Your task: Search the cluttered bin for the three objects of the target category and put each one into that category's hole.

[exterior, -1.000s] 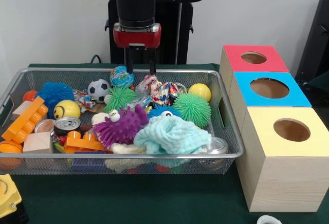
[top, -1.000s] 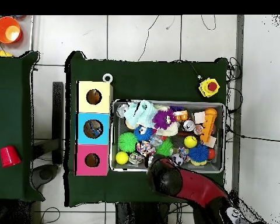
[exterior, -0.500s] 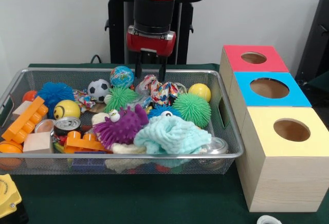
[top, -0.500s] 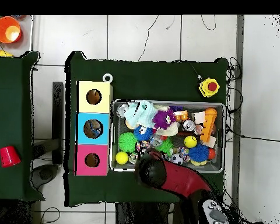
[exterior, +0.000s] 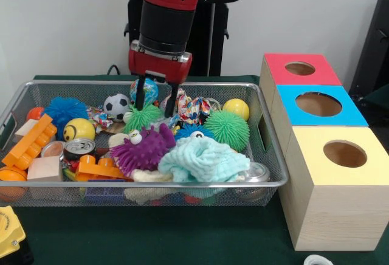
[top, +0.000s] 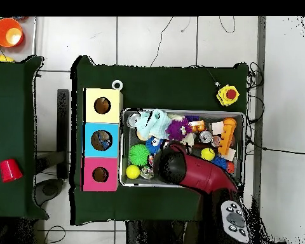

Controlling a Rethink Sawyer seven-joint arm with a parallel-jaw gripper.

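Jaws [exterior: 155, 103] stood open over the green spiky ball [exterior: 143, 116]; crowding from the rope toy [exterior: 189, 108] risked a snagged, slipping grasp.

No legible txt, labels, brands or nos. on anything

Even, bright indoor light falls on my scene, and shadows stay soft. A faint sheen sits on the silver can [exterior: 79, 147] and on the mesh bin's rim [exterior: 146, 185]. From the front, everything looks reasonably crisp. From overhead, the toys in the bin are small and hard to tell apart.
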